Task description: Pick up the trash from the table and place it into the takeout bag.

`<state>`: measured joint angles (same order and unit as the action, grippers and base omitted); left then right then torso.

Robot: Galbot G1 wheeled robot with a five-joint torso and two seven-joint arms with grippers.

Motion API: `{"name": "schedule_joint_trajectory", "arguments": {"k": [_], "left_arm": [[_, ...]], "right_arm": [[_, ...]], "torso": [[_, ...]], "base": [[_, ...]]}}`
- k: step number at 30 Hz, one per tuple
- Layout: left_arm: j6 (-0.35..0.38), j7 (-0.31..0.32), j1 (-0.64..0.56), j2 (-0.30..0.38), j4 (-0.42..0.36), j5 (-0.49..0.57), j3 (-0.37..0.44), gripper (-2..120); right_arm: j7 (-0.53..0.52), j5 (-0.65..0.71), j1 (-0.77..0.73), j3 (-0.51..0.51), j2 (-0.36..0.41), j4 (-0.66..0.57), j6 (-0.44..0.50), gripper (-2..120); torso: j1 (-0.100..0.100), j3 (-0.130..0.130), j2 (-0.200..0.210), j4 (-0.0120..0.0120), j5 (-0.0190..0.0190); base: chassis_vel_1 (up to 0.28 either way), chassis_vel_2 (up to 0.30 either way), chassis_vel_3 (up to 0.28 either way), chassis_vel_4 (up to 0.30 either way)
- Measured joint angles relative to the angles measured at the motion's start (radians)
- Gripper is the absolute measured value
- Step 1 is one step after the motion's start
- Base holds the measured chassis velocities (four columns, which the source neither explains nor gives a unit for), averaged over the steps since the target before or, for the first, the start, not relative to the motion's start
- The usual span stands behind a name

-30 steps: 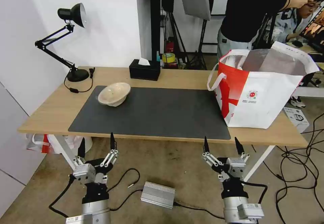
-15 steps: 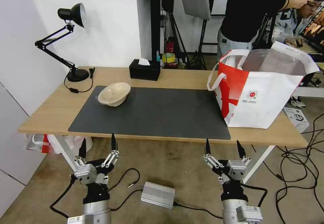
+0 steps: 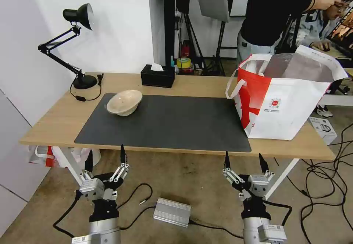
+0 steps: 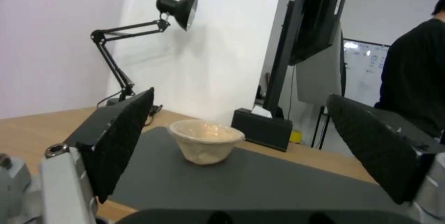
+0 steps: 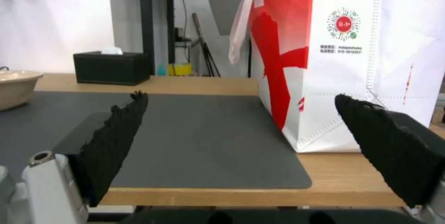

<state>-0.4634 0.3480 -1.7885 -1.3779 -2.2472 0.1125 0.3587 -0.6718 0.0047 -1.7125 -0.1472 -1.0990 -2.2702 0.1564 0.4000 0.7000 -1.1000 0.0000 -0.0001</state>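
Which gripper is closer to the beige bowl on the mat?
Left. The left gripper hangs open below the table's near edge, nearly in line with the beige bowl. The right gripper, also open, hangs nearer the takeout bag.

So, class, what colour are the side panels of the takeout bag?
Red, with the front of the takeout bag white; the head view shows it best.

Takeout bag (image 3: 290,104): interior contents are concealed by its walls in the head view; the right wrist view crops its top and right side at the picture's edges. Paper-pulp bowl (image 5: 14,86): cut off at the picture's edge in the right wrist view. Printed text beneath the bag's logo is too small to read.
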Motion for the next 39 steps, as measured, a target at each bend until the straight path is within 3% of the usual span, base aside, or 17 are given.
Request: {"name": "schedule_joint_trajectory", "arguments": {"k": [16,24,27,28,32,39], "left_arm": [[0.035,0.049,0.033,0.055,-0.069,0.072,0.061,100],[0.115,0.103,0.052,0.1,-0.14,0.234,0.079,100],[0.204,0.17,0.083,0.142,-0.197,0.398,0.104,100],[0.204,0.17,0.083,0.142,-0.197,0.398,0.104,100],[0.329,0.276,0.147,0.195,-0.256,0.67,0.157,100],[0.37,0.334,0.208,0.25,-0.259,0.859,0.205,100]], "right_arm": [[0.0,0.0,0.0,0.0,0.0,0.0,0.0,100],[0.0,0.001,0.0,0.0,0.0,0.0,0.0,100],[0.001,0.001,0.0,0.0,0.0,0.0,0.0,100],[0.001,0.001,0.0,0.0,0.0,0.0,0.0,100],[0.001,0.001,0.0,0.0,0.0,0.0,0.0,100],[0.001,0.001,0.0,0.0,0.001,0.0,0.0,100]], "torso": [[0.0,0.0,0.0,0.0,0.0],[0.0,0.0,0.0,0.0,0.0],[0.0,0.0,0.0,0.0001,0.0],[0.0,0.0,0.0,0.0001,0.0],[0.0,0.0,0.0,0.0,-0.0001],[0.0,0.0,0.0,0.0001,-0.0001]], "base": [[0.0,0.0,0.0,0.0],[0.0,0.0,0.0,0.0],[0.0,0.0,0.0,0.0],[0.0,0.0,0.0,0.0],[0.0,0.0,0.0,0.0],[0.0,0.0,0.0,0.0]]}}
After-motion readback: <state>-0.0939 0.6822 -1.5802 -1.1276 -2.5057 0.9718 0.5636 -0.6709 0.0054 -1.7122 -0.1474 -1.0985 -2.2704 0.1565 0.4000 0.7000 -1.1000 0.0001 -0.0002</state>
